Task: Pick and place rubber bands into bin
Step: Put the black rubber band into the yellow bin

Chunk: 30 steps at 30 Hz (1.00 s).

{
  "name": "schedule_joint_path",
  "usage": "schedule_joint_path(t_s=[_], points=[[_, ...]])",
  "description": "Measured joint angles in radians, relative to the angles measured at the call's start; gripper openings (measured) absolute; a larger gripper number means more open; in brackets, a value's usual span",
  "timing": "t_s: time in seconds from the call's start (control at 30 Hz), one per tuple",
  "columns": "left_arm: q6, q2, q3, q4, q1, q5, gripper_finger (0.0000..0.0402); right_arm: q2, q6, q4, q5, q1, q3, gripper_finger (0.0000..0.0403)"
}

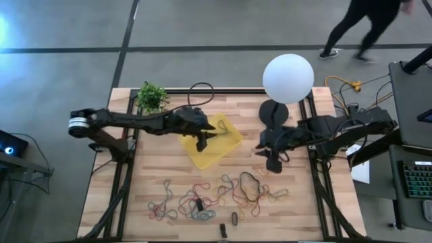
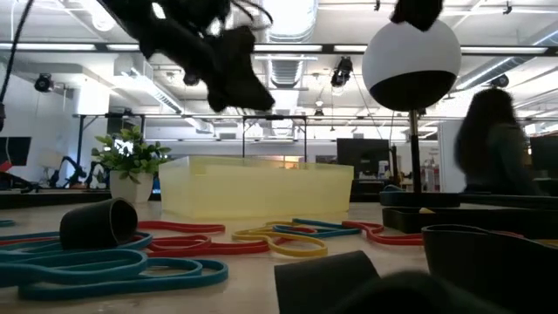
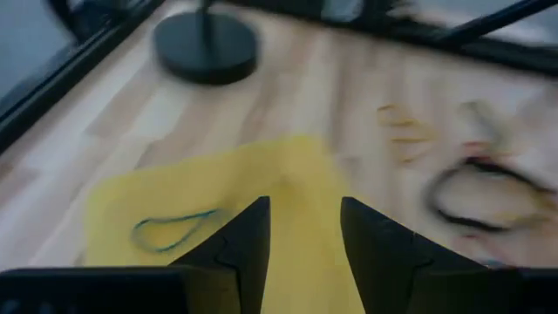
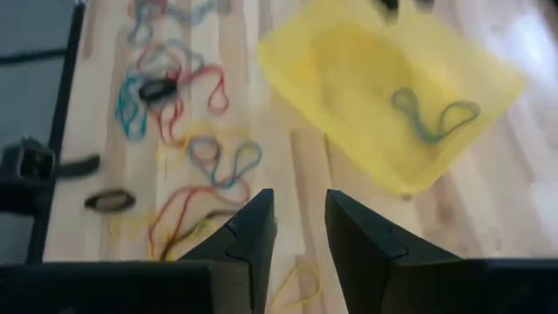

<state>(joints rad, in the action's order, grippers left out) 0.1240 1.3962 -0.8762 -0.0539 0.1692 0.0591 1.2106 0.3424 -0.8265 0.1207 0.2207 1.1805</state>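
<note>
Starting at the left, we find the left tool (image 1: 202, 140) poised over the bin (image 1: 229, 145), its fingers apart and empty; the bin sits mid-bench with one blue-green band (image 4: 433, 116) already lying in it. Further right, the rubber bands (image 1: 223, 196) sprawl along the bench's near edge, tangled. We judge them light, limp and stretchy, best pinched on a single strand clear of crossings. The right tool (image 1: 273, 160) hangs beside the lamp base (image 1: 273, 112), fingers parted, empty.
</note>
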Motion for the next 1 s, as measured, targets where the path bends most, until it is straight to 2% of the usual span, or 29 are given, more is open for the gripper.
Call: schedule_joint_path(t_s=[0.13, 0.5, 0.8, 1.0], points=[[0.000, -0.102, 0.000, 0.061, -0.038, 0.060, 0.0125, 0.001, 0.016, 0.092, -0.001, 0.034, -0.115, 0.0087], [0.077, -0.350, 0.021, 0.241, -0.193, 0.060, 0.0125, 0.004, 0.045, 0.465, 0.002, 0.061, -0.406, 0.0080], [0.134, -0.411, 0.039, 0.291, -0.246, -0.014, 0.0125, 0.007, 0.151, 0.621, -0.018, 0.064, -0.545, 0.0126], [0.178, -0.409, 0.054, 0.280, -0.257, -0.016, 0.0125, 0.101, 0.171, 0.679, -0.026, 0.078, -0.549, 0.0155]])
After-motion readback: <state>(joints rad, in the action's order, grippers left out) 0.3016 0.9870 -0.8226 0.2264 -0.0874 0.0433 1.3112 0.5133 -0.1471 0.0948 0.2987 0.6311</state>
